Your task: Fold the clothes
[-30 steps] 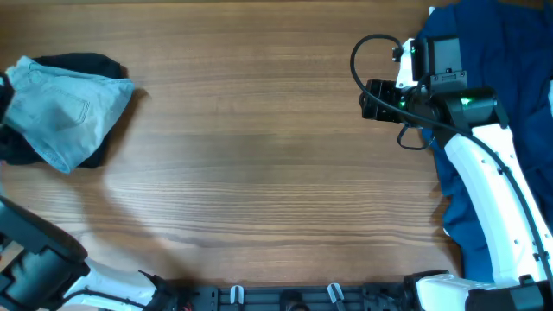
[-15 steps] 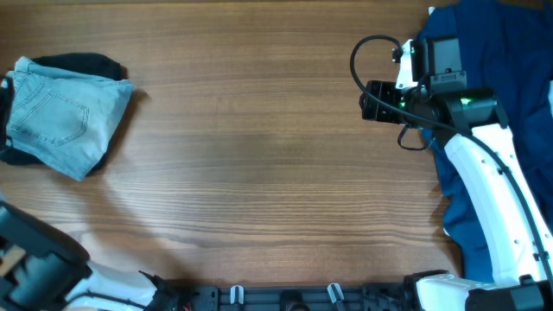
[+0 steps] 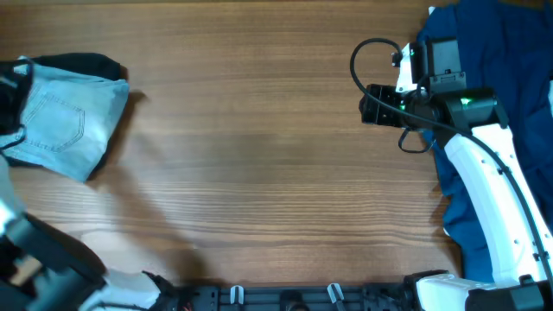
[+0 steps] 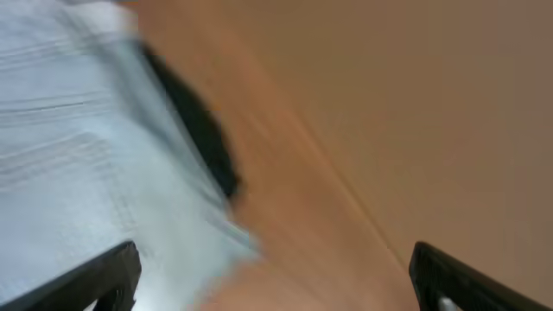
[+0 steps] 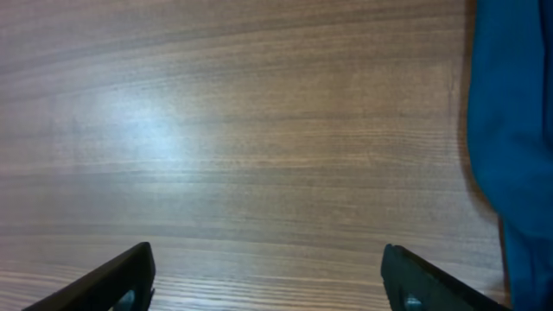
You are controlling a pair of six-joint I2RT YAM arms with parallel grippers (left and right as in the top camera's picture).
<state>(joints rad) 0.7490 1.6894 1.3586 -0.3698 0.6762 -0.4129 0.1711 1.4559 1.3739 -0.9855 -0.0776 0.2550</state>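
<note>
Overhead: faded, creased denim shorts (image 3: 65, 130) on woodgrain table (image 3: 259, 155); left gripper (image 4: 272, 259), right gripper (image 5: 268, 259) wide.

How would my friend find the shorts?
Look at the wooden table, then its left edge from above. The shorts lie there over something black. They are pale blue denim with a stitched pocket; the big cloth opposite is dark blue.

Pale light-blue denim shorts (image 3: 73, 117) at far left of bench (image 3: 259, 155), folded into compact wedge, lying flat. Stitched back pocket (image 3: 60, 130) faces up, seams visible. Sits on top of a black garment (image 3: 82, 62) showing along its top and lower-right edges. Left wrist view: shorts (image 4: 78, 190) blurred, filling the left side.
</note>
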